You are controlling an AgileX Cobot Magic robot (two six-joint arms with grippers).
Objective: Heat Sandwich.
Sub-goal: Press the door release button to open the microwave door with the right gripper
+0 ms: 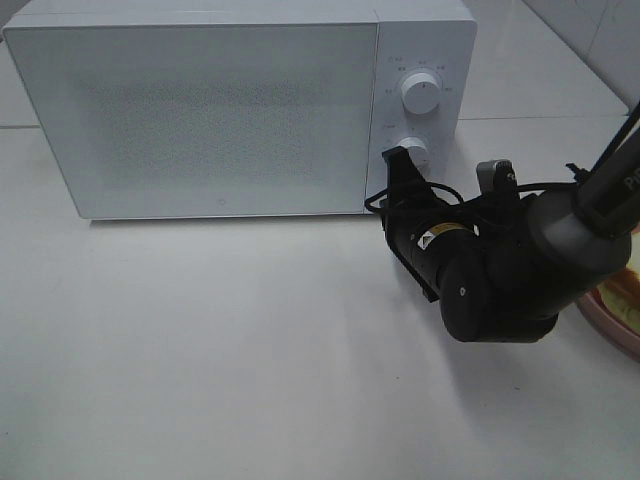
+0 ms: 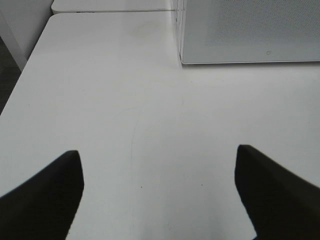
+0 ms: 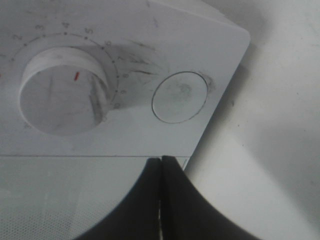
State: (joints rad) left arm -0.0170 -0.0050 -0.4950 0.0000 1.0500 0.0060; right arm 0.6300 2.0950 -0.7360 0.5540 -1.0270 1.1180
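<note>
The white microwave (image 1: 210, 105) stands at the back with its door shut. My right gripper (image 1: 402, 160) is shut and empty, its tips against the control panel just left of the lower knob (image 1: 416, 150). In the right wrist view the shut fingertips (image 3: 161, 160) lie just below the round button (image 3: 179, 96), next to the timer knob (image 3: 64, 96). The sandwich (image 1: 629, 287) shows only as a pale sliver on the pink plate (image 1: 608, 322) at the right edge, mostly hidden by the right arm. My left gripper (image 2: 157, 156) is open and empty above bare table.
The upper knob (image 1: 421, 92) sits above the lower one. The white table (image 1: 230, 350) spreads in front of the microwave. In the left wrist view the microwave (image 2: 250, 30) corner lies ahead and the table edge (image 2: 25, 70) drops off at one side.
</note>
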